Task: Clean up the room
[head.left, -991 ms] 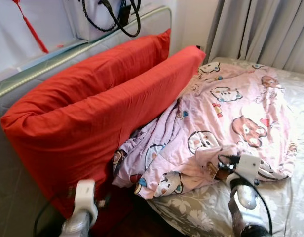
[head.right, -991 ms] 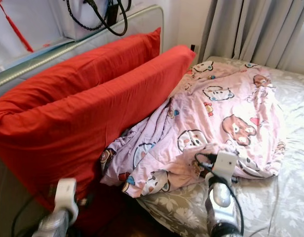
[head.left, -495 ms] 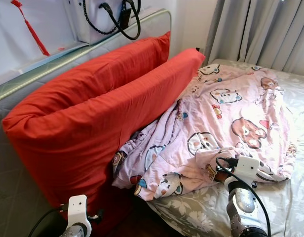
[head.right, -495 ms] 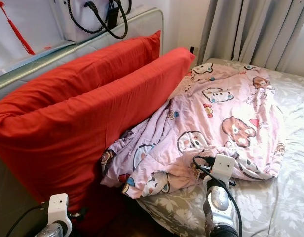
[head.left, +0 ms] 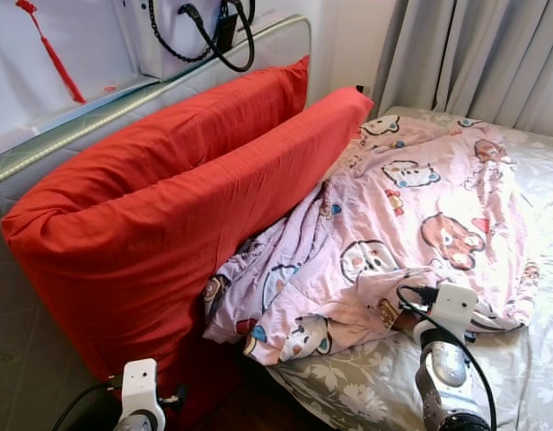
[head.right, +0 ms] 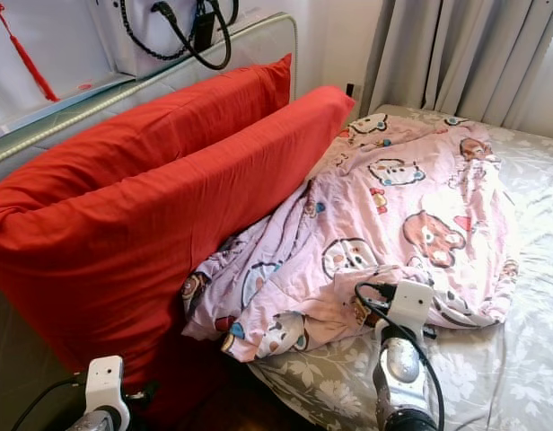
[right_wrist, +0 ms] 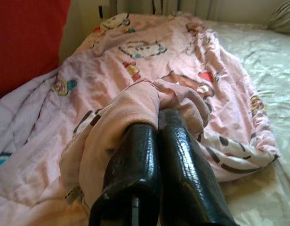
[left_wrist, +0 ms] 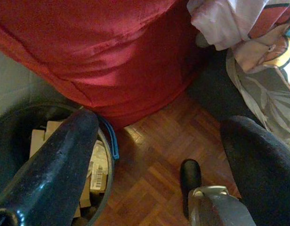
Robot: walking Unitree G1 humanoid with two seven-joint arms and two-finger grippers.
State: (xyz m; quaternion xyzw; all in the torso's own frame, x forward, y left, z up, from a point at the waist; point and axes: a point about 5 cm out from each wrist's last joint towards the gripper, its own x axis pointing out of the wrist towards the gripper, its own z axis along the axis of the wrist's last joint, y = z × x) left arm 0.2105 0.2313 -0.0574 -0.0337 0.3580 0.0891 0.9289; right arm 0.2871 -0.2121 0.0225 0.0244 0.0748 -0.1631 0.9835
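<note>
Right hand pinching pink blanket, bin beside left hand

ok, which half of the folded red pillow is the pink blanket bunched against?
The front half of the folded red pillow, nearer the mattress; the pink blanket presses against its face. The back half stands behind, against the headboard.

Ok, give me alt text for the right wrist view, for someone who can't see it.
The right gripper has its two black fingers shut on a bunched fold of the pink cartoon-print blanket, which lies rumpled across the floral bed sheet. A red pillow stands beside the blanket.
</note>
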